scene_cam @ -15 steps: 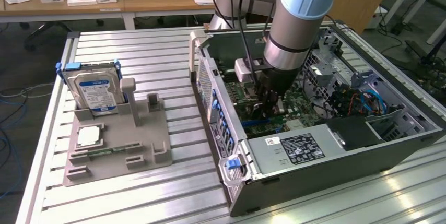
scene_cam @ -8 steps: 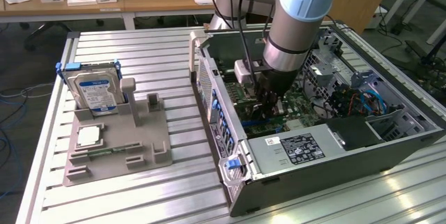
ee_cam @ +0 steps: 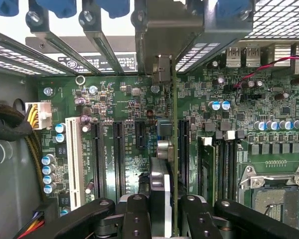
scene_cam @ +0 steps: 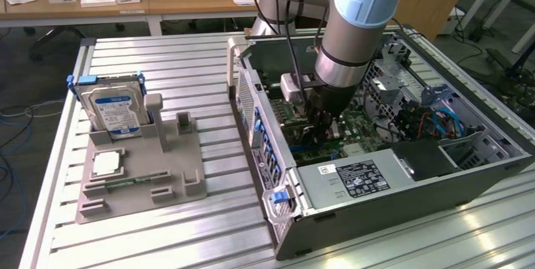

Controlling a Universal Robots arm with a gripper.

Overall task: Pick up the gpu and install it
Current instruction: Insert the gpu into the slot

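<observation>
Nearest the lens in the exterior view, the open computer case (scene_cam: 393,175) lies on its side on the slatted metal counter (scene_cam: 167,231), its black-labelled power supply (scene_cam: 359,178) just in front of the claw (scene_cam: 322,132). From above, the grey and pale-blue arm (scene_cam: 355,24) reaches down into the case, so the claw sits low among the boards, over the green motherboard (scene_cam: 334,147). Well away from the claw, toward the exterior view's left, a grey holder tray (scene_cam: 142,175) stands on the counter with a blue-labelled hard drive (scene_cam: 113,109) upright in it and a small square silver processor chip (scene_cam: 109,163) lying flat on it. At the wrist view, the black fingers (ee_cam: 134,214) are closest to the camera, closed from both sides on the gpu (ee_cam: 175,149), which is seen edge-on as a thin green board standing upright between them. Its far end with the silvery bracket (ee_cam: 161,67) reaches the rear slot openings of the case. Beyond the claw and below the card run the long black expansion slots (ee_cam: 118,154); to one side lies a white slot (ee_cam: 73,159), to the other the empty processor socket (ee_cam: 276,191).
</observation>
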